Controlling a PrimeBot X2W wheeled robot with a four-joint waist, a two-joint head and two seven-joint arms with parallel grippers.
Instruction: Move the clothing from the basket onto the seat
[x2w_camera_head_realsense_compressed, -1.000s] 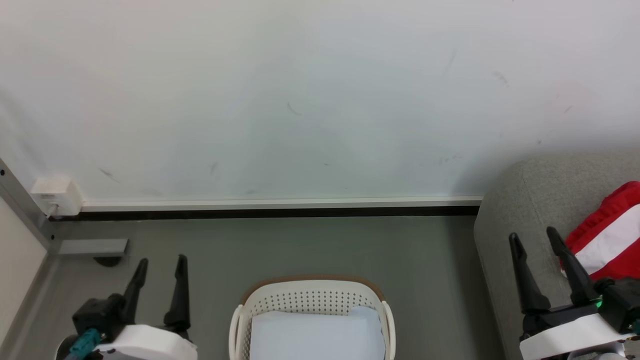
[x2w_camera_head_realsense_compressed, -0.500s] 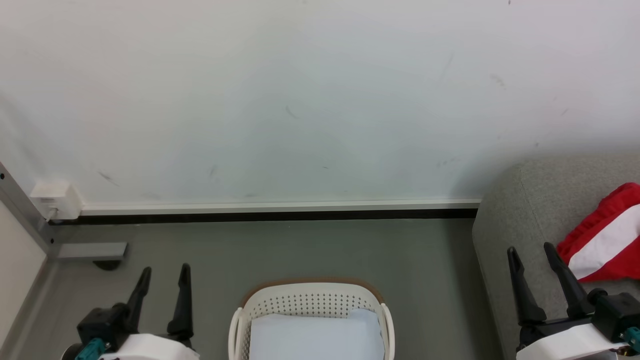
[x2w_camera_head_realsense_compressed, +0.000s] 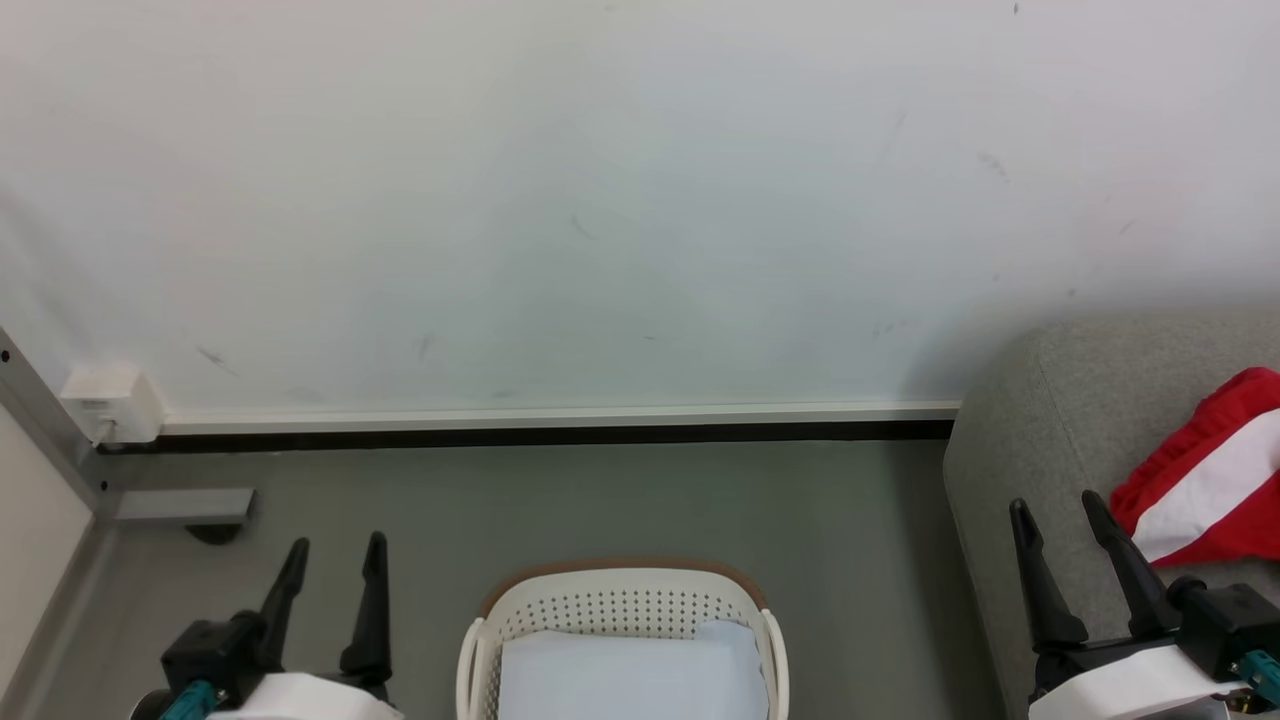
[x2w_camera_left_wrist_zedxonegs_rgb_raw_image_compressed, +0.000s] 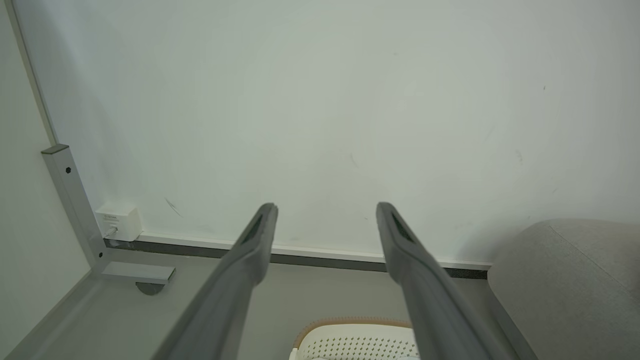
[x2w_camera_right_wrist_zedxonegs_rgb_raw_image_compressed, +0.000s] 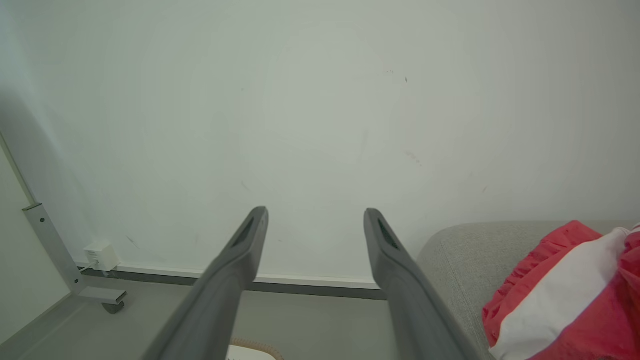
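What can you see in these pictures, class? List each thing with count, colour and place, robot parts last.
clothing: one heap, red and white, on the sofa
sofa: one, light grey, right
basket: one, cream with brown rim, on floor, bottom middle
sheet: one, white, in the basket
wall box: one, white, left wall foot
metal frame: one, grey, left corner
left gripper: one, black, open, lower left
right gripper: one, black, open, lower right

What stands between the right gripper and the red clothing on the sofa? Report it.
Nothing visible. The open right gripper and the clothing are apart, with only bare fabric of the seat between them.
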